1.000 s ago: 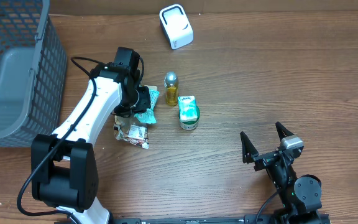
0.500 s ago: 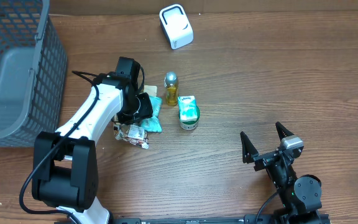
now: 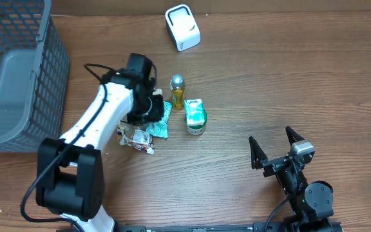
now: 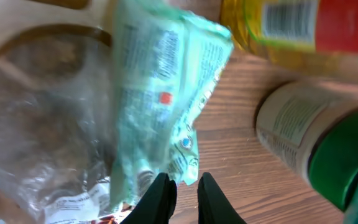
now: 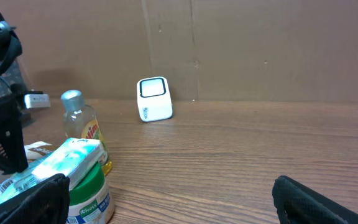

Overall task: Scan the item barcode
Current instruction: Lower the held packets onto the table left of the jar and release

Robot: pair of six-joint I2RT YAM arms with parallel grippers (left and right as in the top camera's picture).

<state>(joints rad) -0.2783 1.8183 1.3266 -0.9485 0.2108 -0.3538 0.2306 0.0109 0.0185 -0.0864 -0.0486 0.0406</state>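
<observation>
Visibly crumpled pale-green packet (image 4: 166, 99)

The left gripper (image 4: 185, 182) has been swung to the right, towards the small clear bottle of yellow liquid with a silver cap (image 3: 177, 92). The crinkled teal-and-white plastic packet (image 3: 163, 118) has been shifted the same way and is now found nearer that bottle.
</observation>
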